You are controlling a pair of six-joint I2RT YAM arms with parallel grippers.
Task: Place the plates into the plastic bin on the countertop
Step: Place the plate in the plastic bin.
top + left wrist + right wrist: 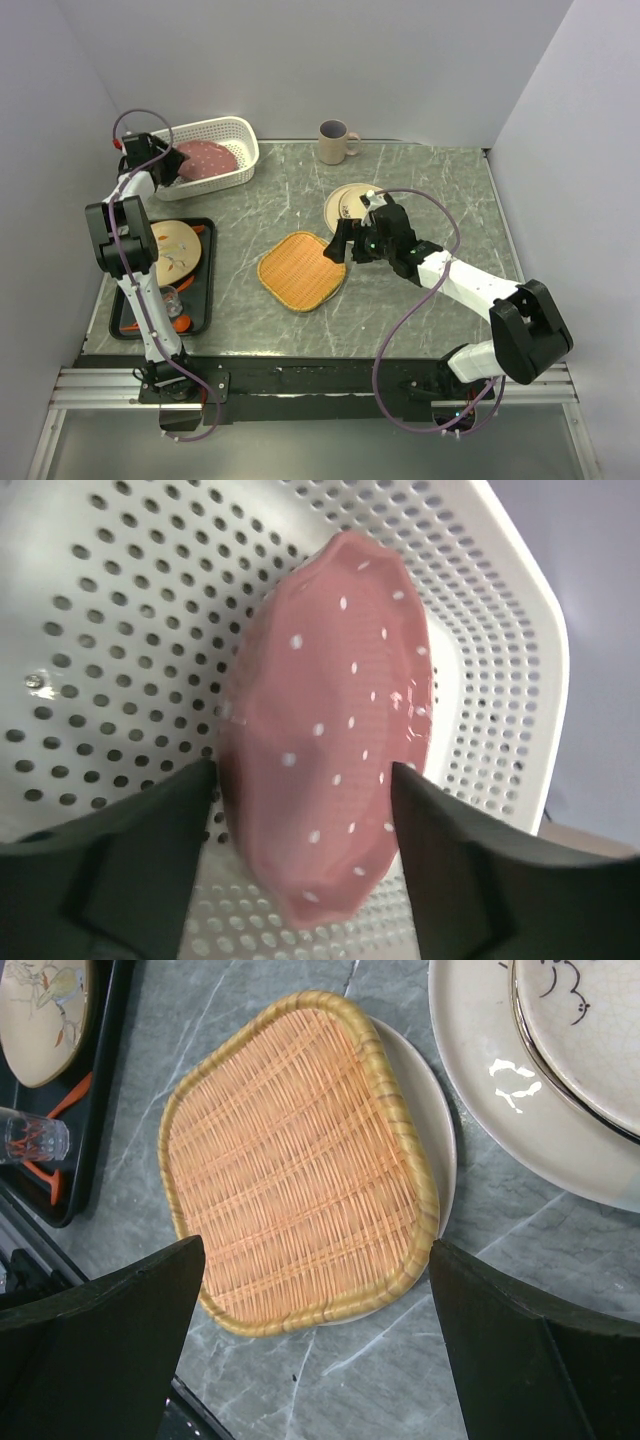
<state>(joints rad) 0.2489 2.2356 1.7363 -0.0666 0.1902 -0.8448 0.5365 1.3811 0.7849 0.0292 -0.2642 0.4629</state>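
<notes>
Left fingers (140, 860): released, flanking pink dotted plate (330, 710).
Plate: tilted inside plastic bin (120, 630), top view's upper left.
Exit: straight back, no nudging the rim.
Right fingers (100, 1330): spread, empty, over woven mat (290, 1160).

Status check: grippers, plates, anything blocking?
Left gripper open, pink dotted plate in the bin. Right gripper open over woven mat. White plate trapped under it.

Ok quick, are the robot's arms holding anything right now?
Left end effector: open, with the pink dotted plate between its fingers in the white bin, apparently not gripped.
Right end effector: open, holding nothing, above the woven tan-orange plate.
</notes>
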